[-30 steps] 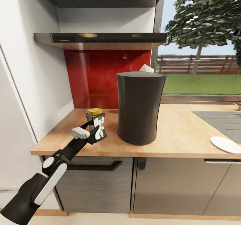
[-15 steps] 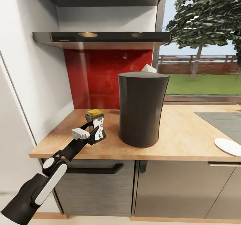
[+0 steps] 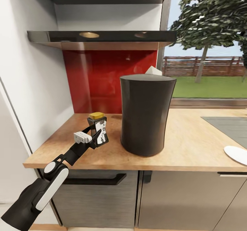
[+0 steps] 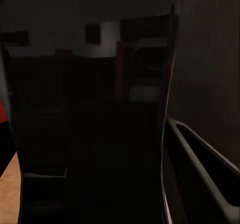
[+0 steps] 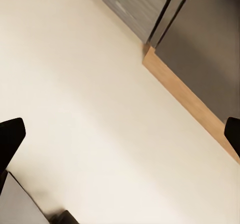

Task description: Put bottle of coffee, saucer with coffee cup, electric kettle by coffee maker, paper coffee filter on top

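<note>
Black-fingered left claw [image 3: 97, 137] is clamped on the bottle of coffee [image 3: 98, 128], holding it upright at the near left of the desk [image 3: 192, 145]; whether the jar's base touches the slab cannot be told. Just right of the jar stands the coffee maker [image 3: 146, 114], apart from it, with the paper coffee filter [image 3: 153, 71] peeking over the far edge of its flat top. Overhead, the kitchen shelf [image 3: 103, 36] spans the red back panel [image 3: 103, 80]. At far right, the saucer [image 3: 236, 154] lies near the desk's front edge. Right claw [image 5: 120, 134] is spread wide above the pale floor [image 5: 90, 109].
</note>
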Controlling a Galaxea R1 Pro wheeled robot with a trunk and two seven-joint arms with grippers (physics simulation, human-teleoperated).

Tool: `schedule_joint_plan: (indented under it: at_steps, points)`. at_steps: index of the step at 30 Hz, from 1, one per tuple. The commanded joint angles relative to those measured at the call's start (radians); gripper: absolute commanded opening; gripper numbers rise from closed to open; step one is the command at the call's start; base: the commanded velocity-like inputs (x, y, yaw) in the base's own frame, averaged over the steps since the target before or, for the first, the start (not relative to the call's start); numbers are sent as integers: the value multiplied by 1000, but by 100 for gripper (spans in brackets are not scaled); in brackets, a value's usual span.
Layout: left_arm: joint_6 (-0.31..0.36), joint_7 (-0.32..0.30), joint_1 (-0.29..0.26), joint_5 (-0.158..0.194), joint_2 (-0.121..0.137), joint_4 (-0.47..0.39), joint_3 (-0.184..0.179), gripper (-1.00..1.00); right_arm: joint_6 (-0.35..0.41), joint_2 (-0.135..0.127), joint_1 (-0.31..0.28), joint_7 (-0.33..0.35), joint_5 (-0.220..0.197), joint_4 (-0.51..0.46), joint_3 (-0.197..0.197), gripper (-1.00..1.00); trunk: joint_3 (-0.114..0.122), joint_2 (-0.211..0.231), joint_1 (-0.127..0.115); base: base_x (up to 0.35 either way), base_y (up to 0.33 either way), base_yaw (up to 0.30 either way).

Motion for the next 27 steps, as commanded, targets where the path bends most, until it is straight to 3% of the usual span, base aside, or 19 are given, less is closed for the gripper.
schedule_joint_plan:
  at_steps: [1, 27]
  points:
    - [-3, -3, -1, 9, 1, 1, -2, -100, -4, -1, -2, -2, -11, 0, 8, 100, -1, -1, 0, 36, -9, 0]
    - [-3, -3, -1, 9, 1, 1, -2, -100, -4, 0, -1, -2, -11, 1, 8, 100, -1, -1, 0, 82, -1, 0]
